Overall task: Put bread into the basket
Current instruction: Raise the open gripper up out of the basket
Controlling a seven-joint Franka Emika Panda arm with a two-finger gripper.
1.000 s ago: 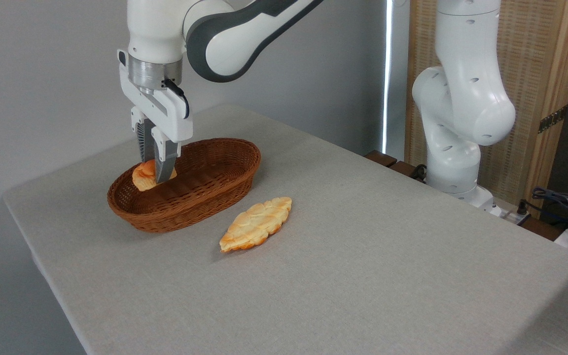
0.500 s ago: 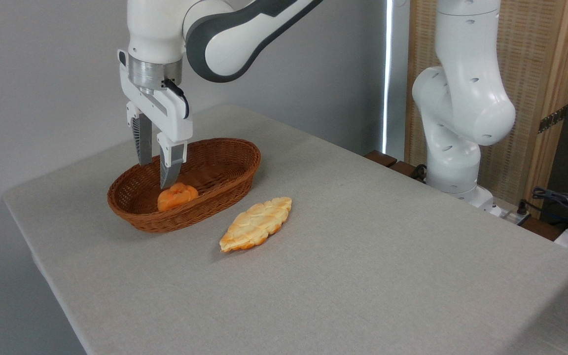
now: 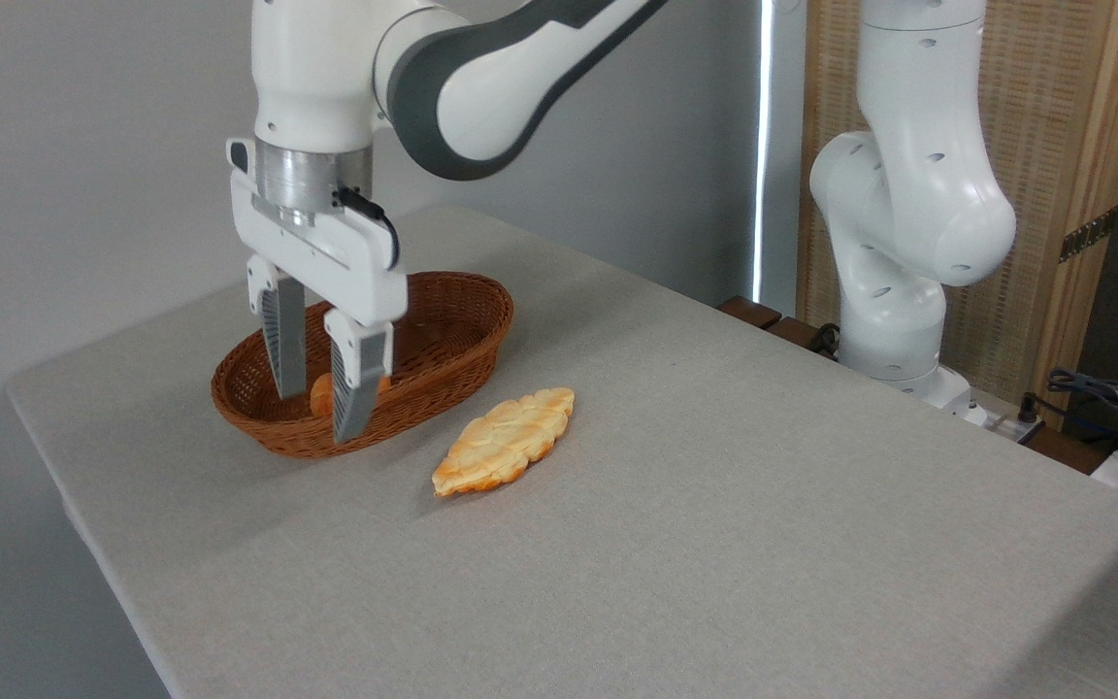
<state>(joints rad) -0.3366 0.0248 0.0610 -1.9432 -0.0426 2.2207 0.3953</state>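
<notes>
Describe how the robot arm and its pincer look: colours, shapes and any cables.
The arm has smooth, rounded white shells with dark grey bands at the joints. A silver metal ring sits above the boxy white pincer. Its two fingers are long, grey, ribbed and tapered. A short black cable curves along the pincer's body.

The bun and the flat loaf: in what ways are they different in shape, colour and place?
The bun is small, rounded and deep orange; the flat loaf is longer, leaf-shaped and paler, with golden edges. The bun lies inside the basket, while the flat loaf lies on the table beside the basket. The open hand partly hides the bun; nothing covers the flat loaf. Both are bread with a golden-orange crust.
</notes>
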